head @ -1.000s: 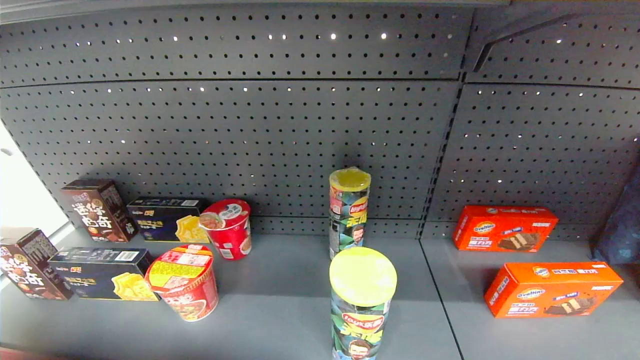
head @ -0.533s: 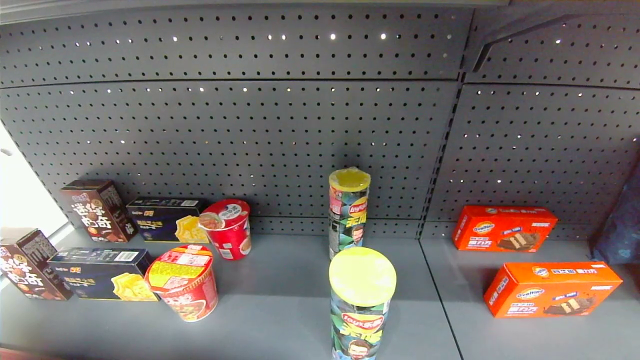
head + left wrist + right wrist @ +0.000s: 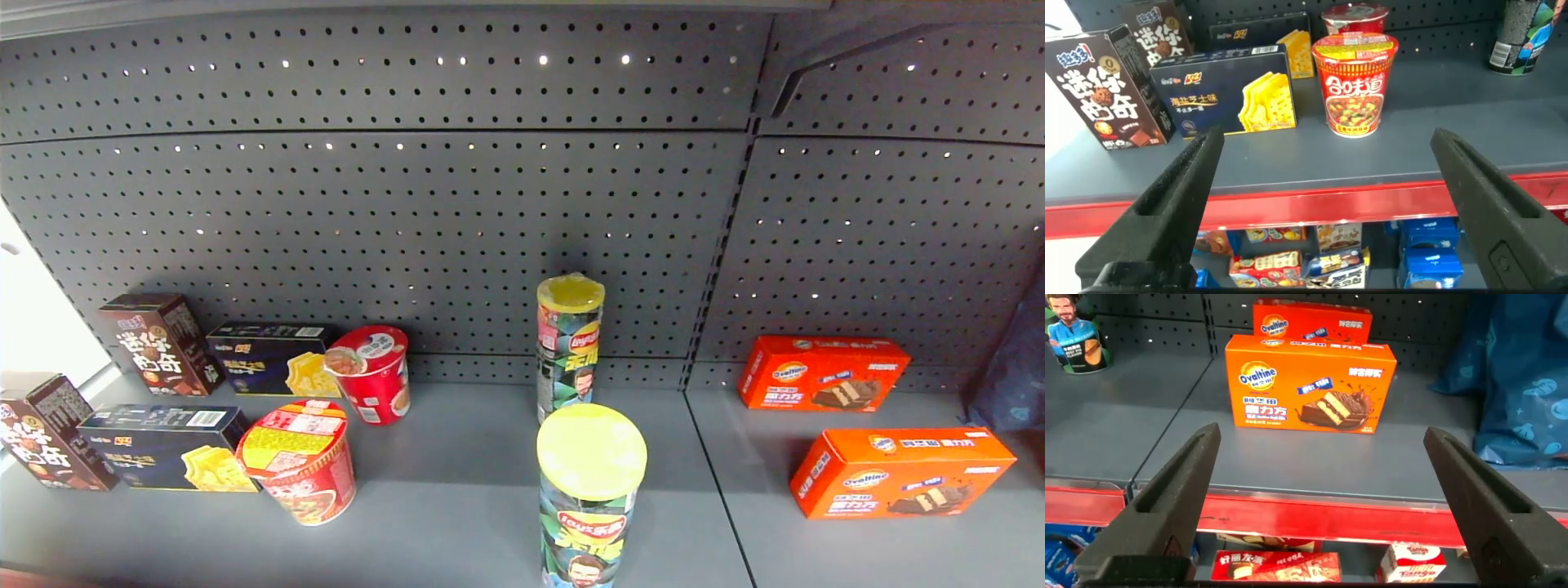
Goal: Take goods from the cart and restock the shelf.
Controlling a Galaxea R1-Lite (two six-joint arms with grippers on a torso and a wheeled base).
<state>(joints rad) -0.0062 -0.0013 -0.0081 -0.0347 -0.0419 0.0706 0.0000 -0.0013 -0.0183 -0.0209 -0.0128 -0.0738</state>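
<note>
- Your left gripper (image 3: pixel 1327 140) hangs wide open and empty, just before the shelf (image 3: pixel 1290 163), facing its noodle cup (image 3: pixel 1354 82).
- Your right gripper (image 3: pixel 1320 437) — wide open, empty — faces the shelf's orange box (image 3: pixel 1310 384).

we find print on nearly every pack, and we leave the names unread. big white characters run down the brown boxes (image 3: pixel 1100 90). a small logo and pale characters sit on the dark blue box (image 3: pixel 1229 98). white characters fill a red band on the noodle cup (image 3: pixel 1354 86). the orange box (image 3: pixel 1310 384) bears an oval logo, and the chip can (image 3: pixel 589 523) perhaps a red one. finer lines are too small for us.
</note>
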